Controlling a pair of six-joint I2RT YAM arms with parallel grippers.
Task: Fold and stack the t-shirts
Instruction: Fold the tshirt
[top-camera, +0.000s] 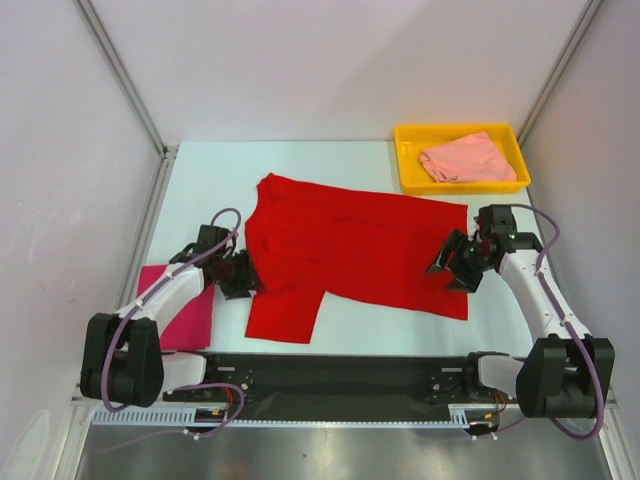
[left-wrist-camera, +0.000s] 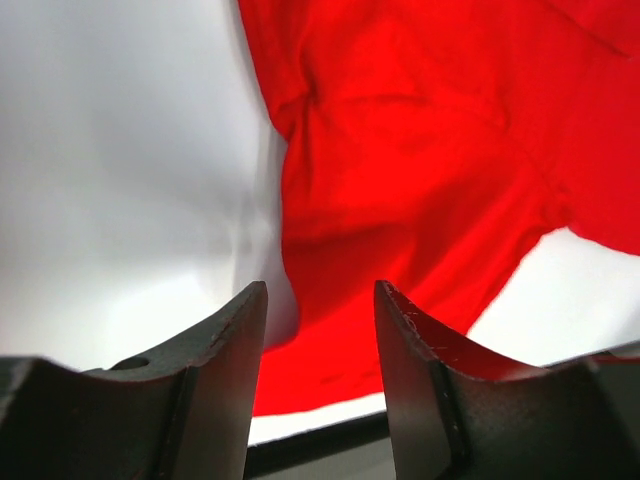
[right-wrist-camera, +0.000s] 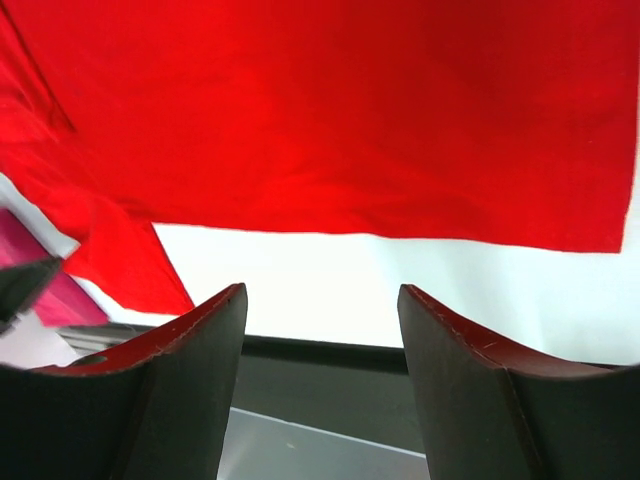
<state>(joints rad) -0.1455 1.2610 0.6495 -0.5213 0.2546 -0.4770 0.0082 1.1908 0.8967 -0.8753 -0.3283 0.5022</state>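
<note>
Three shirts are in view and, by my reading, only one looks finished. The magenta shirt (top-camera: 186, 312) lies as a flat, neat rectangle on the near left of the worktop (top-camera: 385, 325), partly under your left arm, so I take it as folded and as the base of the stack. The red shirt (top-camera: 350, 250) lies spread across the middle of the worktop, body flat, with one sleeve sticking out toward the near edge at its left. Its far side and far sleeve are already folded in over the body, with some bunching near the collar side. The salmon shirt (top-camera: 466, 159) sits crumpled in the yellow tray (top-camera: 408, 134) at the far right corner, untouched as far as you can judge. Your left gripper (top-camera: 242, 273) hangs at the red shirt's left edge, jaws parted with nothing between them. Your right gripper (top-camera: 453, 270) is over the shirt's right end, also parted and empty. That leaves you to finish folding the red shirt and set it on the magenta one, then lift out, fold and stack the salmon one. Roughly a third is done.
</note>
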